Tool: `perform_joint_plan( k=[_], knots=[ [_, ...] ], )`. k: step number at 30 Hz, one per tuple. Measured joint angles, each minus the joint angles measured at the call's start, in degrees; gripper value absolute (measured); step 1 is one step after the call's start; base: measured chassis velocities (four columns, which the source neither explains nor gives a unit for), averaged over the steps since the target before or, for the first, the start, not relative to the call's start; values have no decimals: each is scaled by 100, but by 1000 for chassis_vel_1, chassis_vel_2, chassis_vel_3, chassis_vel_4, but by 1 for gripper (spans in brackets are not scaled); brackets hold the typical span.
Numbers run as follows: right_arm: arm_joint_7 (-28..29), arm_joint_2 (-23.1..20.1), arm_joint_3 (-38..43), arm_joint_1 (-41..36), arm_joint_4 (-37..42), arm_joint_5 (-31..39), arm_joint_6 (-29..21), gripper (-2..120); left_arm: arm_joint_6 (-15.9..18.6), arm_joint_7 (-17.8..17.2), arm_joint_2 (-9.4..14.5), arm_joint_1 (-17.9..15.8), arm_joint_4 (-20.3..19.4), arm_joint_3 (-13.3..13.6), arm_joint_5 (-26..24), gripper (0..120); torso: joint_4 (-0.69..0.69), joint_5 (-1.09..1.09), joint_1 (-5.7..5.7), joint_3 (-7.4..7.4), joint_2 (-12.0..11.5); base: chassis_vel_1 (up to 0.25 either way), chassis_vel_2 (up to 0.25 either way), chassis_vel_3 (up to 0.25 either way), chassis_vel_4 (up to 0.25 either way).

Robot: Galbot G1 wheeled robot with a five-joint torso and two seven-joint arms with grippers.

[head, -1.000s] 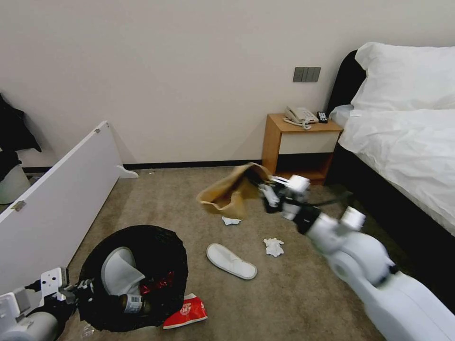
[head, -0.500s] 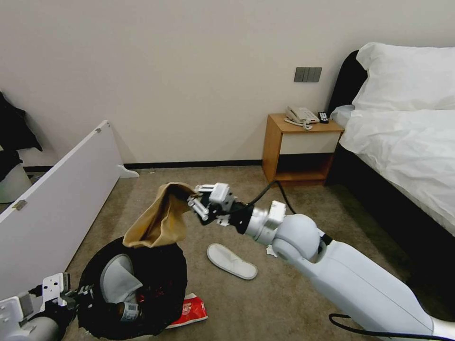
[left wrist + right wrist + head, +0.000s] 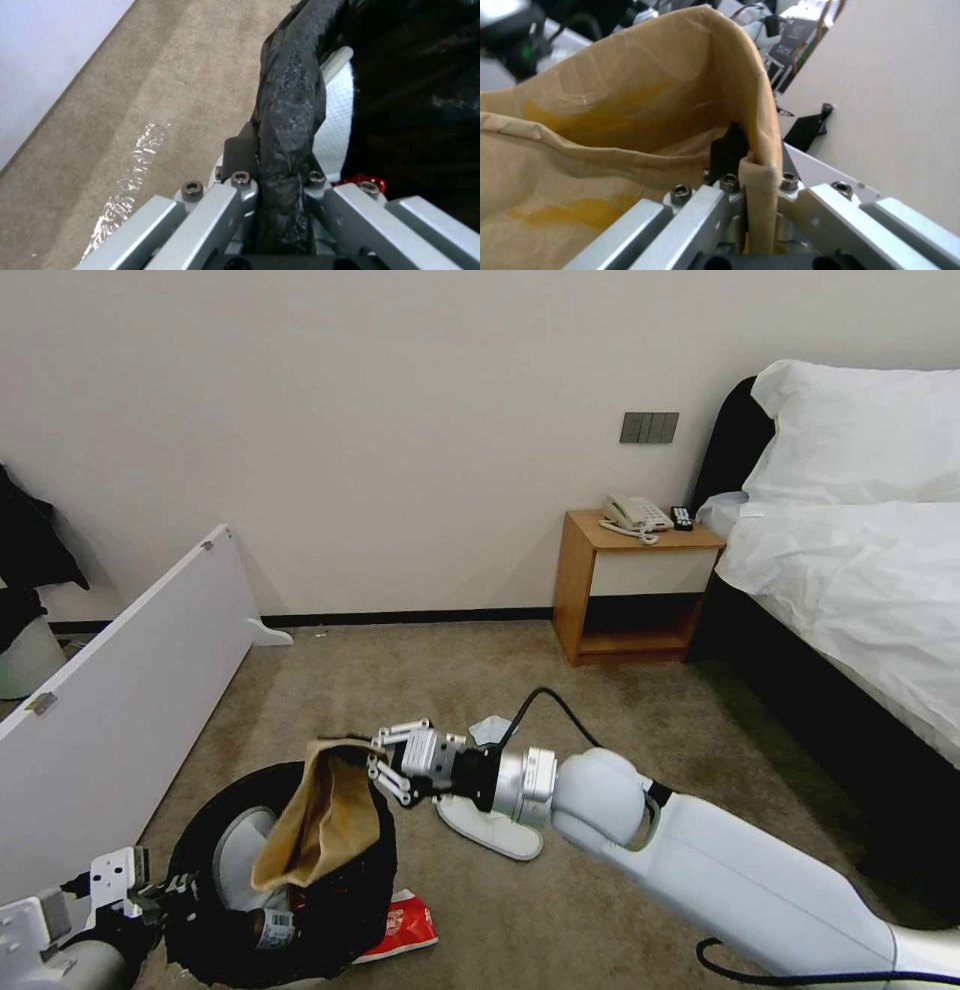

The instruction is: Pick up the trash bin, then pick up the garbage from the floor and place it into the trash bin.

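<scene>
The trash bin [image 3: 205, 818], lined with a black bag, is held up off the floor [image 3: 420, 680] at the lower left. My left gripper [image 3: 168, 887] is shut on its near rim [image 3: 287, 112], the fingers pinching the bag fold. My right gripper [image 3: 378, 762] is shut on the top edge of the brown paper bag [image 3: 322, 818], which hangs over the bin with its lower end inside. The pinched bag edge [image 3: 756, 176] sits between the fingers. A white slipper [image 3: 236, 850] and a brown bottle [image 3: 364, 181] lie in the bin. Another slipper [image 3: 500, 835], a red snack packet [image 3: 402, 925] and a tissue [image 3: 490, 730] lie on the carpet.
A white board [image 3: 120, 690] leans along the left side. A wooden nightstand [image 3: 635, 580] with a phone stands by the back wall, and the bed [image 3: 860, 570] fills the right. A clear plastic scrap [image 3: 132, 176] lies on the carpet beside the bin.
My right arm has swung left with the brown paper bag, from near the nightstand to over the bin, then lowered it into the opening. The left gripper has kept its hold.
</scene>
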Motion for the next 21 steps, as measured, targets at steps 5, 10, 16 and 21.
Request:
perform_joint_plan(
  k=[5,10,16,21],
  knots=[
    [-88,88,-68,-56,-208,-779,364,0,0,-70,29,29,-83,11,-135,3,0,0,0,0,0,0,0,0,0],
    [-130,162,-187,-27,-260,-1001,466,0,0,-83,42,112,-130,91,-153,3,2,0,0,0,0,0,0,0,0],
    [-152,263,-313,5,-336,-1140,528,0,0,-96,45,154,-184,212,-151,3,0,0,0,0,0,0,0,0,0],
    [-157,310,-347,0,-391,-1160,542,0,0,-100,53,182,-188,265,-143,3,1,0,0,0,0,0,0,0,0]
  ],
)
